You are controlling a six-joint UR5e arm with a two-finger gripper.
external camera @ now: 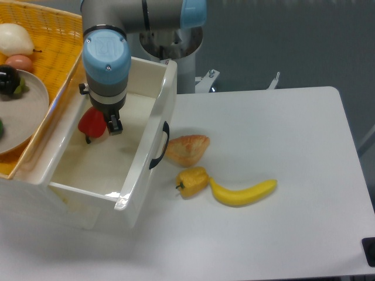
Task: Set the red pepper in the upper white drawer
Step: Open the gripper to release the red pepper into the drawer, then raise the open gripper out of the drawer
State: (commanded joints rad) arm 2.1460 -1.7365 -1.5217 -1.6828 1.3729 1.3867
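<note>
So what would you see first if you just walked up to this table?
Probably the red pepper inside the white drawer, right beside the gripper hanging over it. Next, on the table beside the drawer, the banana, a yellow pepper and a piece of bread sit close together.

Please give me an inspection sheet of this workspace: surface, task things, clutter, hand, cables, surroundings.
Surface: white table, clean.
Task things: red pepper inside the upper white drawer, which is pulled open.
Clutter: yellow pepper, banana, pastry on the table; wicker basket with a plate of food at left.
Hand: hand above the drawer, beside the pepper; open or shut cannot be told.
Cables: nothing seen.
Surroundings: dark wall, arm base behind the drawer.
</note>
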